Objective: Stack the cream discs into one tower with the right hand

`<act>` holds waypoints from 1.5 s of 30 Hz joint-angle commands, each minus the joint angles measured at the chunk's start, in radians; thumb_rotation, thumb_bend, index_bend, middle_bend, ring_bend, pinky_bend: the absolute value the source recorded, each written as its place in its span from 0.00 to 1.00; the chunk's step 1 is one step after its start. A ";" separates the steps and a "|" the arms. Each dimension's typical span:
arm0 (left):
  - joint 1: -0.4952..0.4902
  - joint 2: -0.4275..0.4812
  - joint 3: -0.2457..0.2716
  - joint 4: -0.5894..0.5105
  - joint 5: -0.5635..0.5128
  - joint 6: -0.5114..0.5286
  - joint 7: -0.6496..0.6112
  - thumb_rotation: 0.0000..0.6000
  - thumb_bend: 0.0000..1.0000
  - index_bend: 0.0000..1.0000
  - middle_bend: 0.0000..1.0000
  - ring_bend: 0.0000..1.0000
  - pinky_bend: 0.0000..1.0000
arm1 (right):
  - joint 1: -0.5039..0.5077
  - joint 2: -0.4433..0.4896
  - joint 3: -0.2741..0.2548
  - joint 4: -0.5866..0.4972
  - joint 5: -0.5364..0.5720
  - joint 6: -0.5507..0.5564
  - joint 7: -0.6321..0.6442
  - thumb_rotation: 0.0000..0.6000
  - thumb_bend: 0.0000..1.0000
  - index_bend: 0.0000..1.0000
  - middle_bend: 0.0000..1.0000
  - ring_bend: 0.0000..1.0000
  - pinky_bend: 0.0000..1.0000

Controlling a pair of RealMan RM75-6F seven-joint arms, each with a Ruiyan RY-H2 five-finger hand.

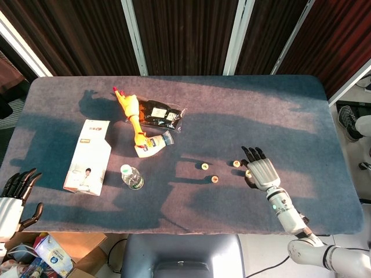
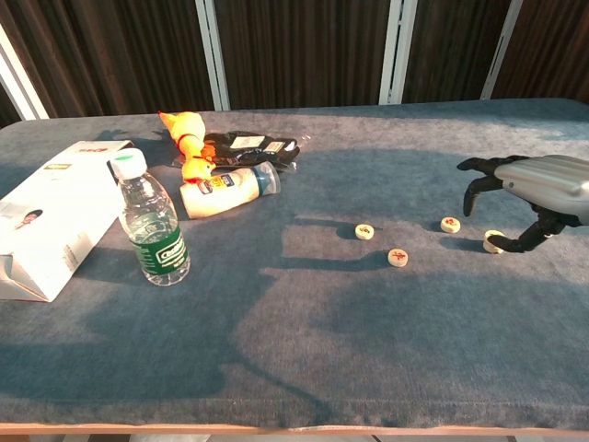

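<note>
My right hand (image 2: 538,189) is hovering with fingers spread, gripping nothing, over two stacked small cream discs (image 2: 493,242) with unreadable red marks, at frame right.

Right hand (image 2: 538,189) fingers (image 2: 474,180) spread, downturned.

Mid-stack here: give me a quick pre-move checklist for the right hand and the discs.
1. Right hand over the discs: ok, above the rightmost discs.
2. Hand holding a disc: no; the thumb reaches down beside those discs.
3. Tower started: ok; a stack of two is visible.
4. Other discs free: ok; three lie apart on the table.
5. Clutter clear: ok; bottle stands far left.
6. Left hand out of the way: ok, at the table's left edge.
</note>
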 commanded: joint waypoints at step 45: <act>0.002 0.008 0.000 0.010 -0.002 0.003 -0.027 1.00 0.51 0.00 0.00 0.00 0.03 | 0.104 -0.156 0.005 0.048 -0.007 -0.036 -0.004 1.00 0.54 0.60 0.02 0.00 0.00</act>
